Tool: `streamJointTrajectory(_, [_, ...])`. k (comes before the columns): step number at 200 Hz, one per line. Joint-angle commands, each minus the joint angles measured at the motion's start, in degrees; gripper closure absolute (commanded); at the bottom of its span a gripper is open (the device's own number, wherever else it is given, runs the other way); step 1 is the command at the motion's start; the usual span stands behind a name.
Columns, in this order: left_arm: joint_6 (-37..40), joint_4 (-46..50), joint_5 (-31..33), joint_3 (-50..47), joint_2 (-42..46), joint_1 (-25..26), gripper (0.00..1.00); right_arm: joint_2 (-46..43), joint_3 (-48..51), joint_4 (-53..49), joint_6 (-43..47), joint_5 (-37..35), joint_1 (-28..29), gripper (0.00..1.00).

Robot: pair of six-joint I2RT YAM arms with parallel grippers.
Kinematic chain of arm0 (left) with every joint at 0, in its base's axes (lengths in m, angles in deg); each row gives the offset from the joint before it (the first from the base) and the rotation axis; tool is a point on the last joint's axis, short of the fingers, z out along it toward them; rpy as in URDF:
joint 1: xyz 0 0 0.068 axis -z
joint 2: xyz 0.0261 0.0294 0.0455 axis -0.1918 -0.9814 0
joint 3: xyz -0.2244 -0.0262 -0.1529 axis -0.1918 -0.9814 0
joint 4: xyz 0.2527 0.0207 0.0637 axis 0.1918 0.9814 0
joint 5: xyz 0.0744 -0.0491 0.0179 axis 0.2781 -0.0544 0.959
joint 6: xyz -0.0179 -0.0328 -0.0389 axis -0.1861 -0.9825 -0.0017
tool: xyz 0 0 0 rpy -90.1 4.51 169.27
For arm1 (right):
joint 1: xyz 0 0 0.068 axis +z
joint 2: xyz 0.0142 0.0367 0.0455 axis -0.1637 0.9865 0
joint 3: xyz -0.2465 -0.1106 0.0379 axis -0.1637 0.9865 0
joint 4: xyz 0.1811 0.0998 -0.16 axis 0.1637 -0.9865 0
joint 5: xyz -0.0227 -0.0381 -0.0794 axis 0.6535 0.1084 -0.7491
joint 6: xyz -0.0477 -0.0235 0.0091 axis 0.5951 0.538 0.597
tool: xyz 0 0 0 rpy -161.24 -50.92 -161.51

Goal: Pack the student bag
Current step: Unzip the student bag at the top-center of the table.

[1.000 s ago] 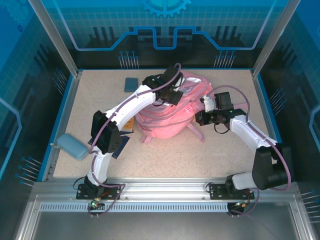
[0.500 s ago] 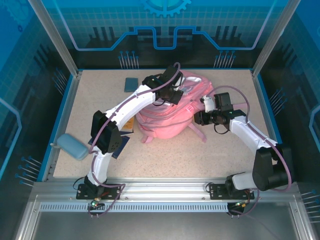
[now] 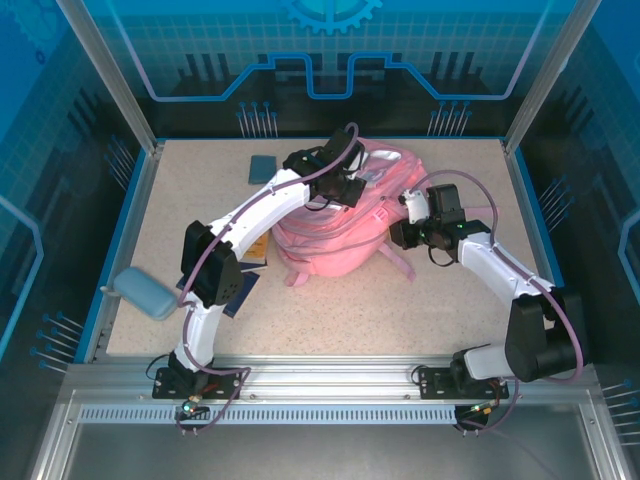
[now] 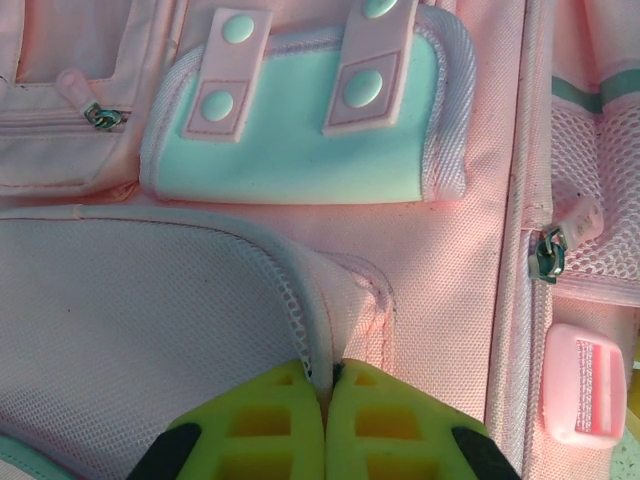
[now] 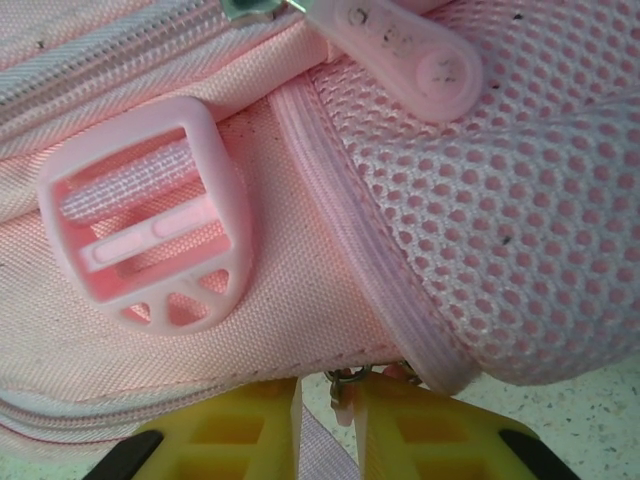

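Student bag (image 3: 330, 245) lies far-centre on table (image 3: 420, 315). My left claw (image 4: 326, 378) pinched together on pocket flap (image 4: 300, 275). My right claw (image 5: 328, 398), closing on pink webbing (image 5: 316, 445) beside zip (image 5: 345, 380), just nudged inward. Side tugged along; opening underway, I reckon.

White shells, black joints, looping purple cables (one per arm) on left arm (image 3: 255, 210) and right arm (image 3: 495, 262) — left gripper (image 4: 326, 375) and right gripper (image 5: 328, 395) have ribbed yellow-green fingers (image 4: 305, 435).
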Motion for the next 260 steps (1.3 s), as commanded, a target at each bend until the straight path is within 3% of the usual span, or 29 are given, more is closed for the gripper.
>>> streamJointTrajectory(1, [-0.4, -4.1, -2.2, 0.1, 5.4, 0.0, 1.00, 1.0, 0.0, 3.4, 1.8, -1.0, 0.8, 0.79])
streamJointTrajectory(44, [-0.9, -4.8, -2.3, -0.8, 5.3, -0.1, 1.00, 0.8, 0.1, 3.8, 1.3, -0.9, 1.2, 1.00])
streamJointTrajectory(107, [-6.5, -8.1, -0.2, -0.6, 2.7, -0.1, 1.00, -6.0, 3.6, -1.2, -2.0, 2.3, 6.7, 1.00])
streamJointTrajectory(170, [-16.4, -13.8, -3.3, -0.2, -0.8, 0.3, 1.00, -4.5, 6.3, 9.1, -11.1, 6.4, 19.4, 1.00])
streamJointTrajectory(203, [-16.9, -13.8, -3.1, -0.6, -1.2, 0.1, 1.00, -4.8, 7.5, 11.5, -15.9, 3.0, 20.0, 1.00])
streamJointTrajectory(218, [-16.1, -13.7, -3.8, -1.1, -0.7, -0.2, 1.00, -8.1, 8.6, 9.6, -17.8, 0.2, 18.3, 0.87])
streamJointTrajectory(248, [-14.6, -14.5, -5.9, -2.5, 0.2, -0.5, 1.00, -14.7, 9.1, 3.6, -23.1, -3.3, 14.0, 0.46])
streamJointTrajectory(260, [-14.4, -15.1, -7.3, -2.7, 0.2, -0.5, 1.00, -15.5, 8.0, 1.3, -26.3, -2.1, 12.0, 0.39])
